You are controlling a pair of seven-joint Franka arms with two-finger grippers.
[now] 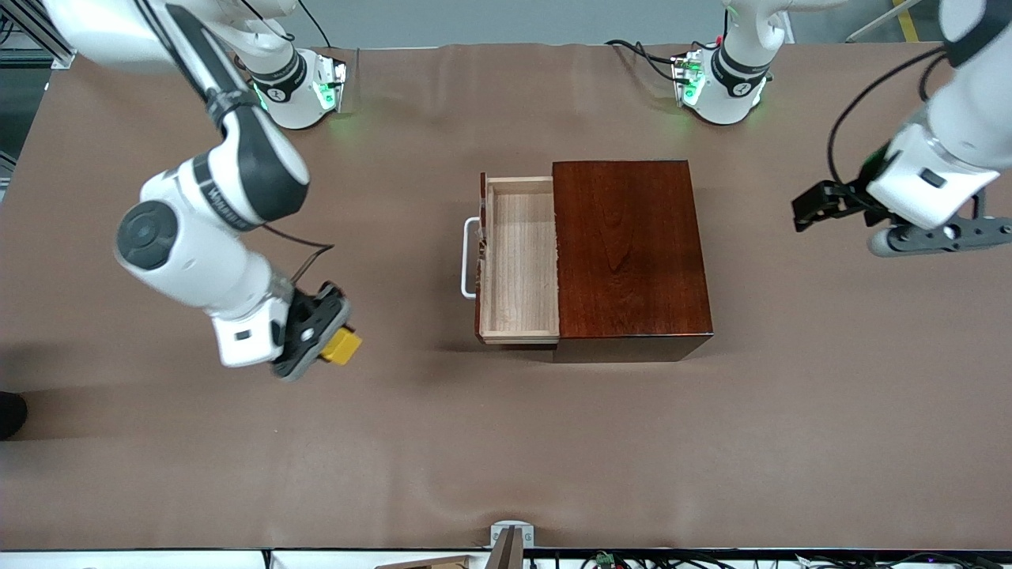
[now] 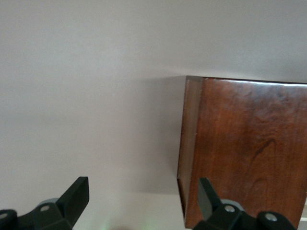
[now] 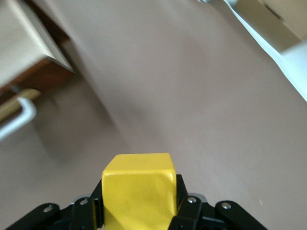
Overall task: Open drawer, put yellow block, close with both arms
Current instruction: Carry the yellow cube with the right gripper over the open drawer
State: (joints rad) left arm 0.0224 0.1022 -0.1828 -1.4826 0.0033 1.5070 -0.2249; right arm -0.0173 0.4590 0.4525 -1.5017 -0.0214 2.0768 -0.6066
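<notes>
The yellow block (image 1: 343, 347) (image 3: 139, 189) is pinched in my right gripper (image 1: 330, 338) (image 3: 139, 203), which is shut on it over the brown table cloth toward the right arm's end, apart from the drawer. The drawer (image 1: 518, 261) (image 3: 21, 45), a pale wood tray, stands pulled out of the dark reddish-brown box (image 1: 628, 253) (image 2: 249, 148). Its inside is bare and its white bar handle (image 1: 469, 259) (image 3: 19, 117) faces the right arm's end. My left gripper (image 1: 814, 207) (image 2: 142, 199) hangs open over the cloth at the left arm's end, beside the box's closed end, holding nothing.
Brown cloth (image 1: 506, 442) covers the whole table. The two arm bases (image 1: 304, 91) (image 1: 723, 83) with green lights and cables stand along the table edge farthest from the front camera. A small metal bracket (image 1: 511, 537) sits at the nearest edge.
</notes>
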